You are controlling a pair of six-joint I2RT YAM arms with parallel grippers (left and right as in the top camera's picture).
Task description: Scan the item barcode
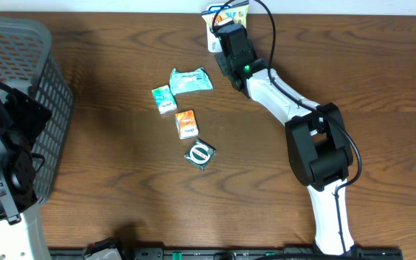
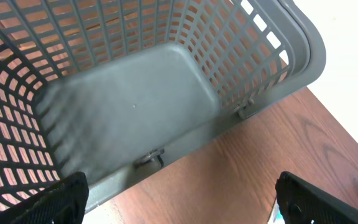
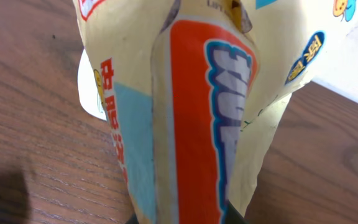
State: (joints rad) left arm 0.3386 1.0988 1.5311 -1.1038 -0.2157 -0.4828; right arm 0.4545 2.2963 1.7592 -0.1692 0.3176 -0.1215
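Note:
The item in hand is a cream snack bag (image 1: 226, 14) with a red and blue logo, at the far edge of the table. My right gripper (image 1: 231, 35) is shut on it. In the right wrist view the bag (image 3: 191, 106) fills the frame, pinched at its lower end between the jaws of the right gripper (image 3: 182, 219). No barcode shows on the visible faces. My left gripper (image 2: 182, 202) stands open and holds nothing, with its fingers (image 2: 55, 199) hanging above the basket (image 2: 129, 106).
A grey mesh basket (image 1: 45, 79) stands at the left edge, next to the left arm (image 1: 2, 152). Mid-table lie a teal packet (image 1: 191, 81), a small green box (image 1: 164, 99), an orange box (image 1: 186, 124) and a dark green packet (image 1: 200, 154). A white object (image 3: 89, 93) sits behind the bag.

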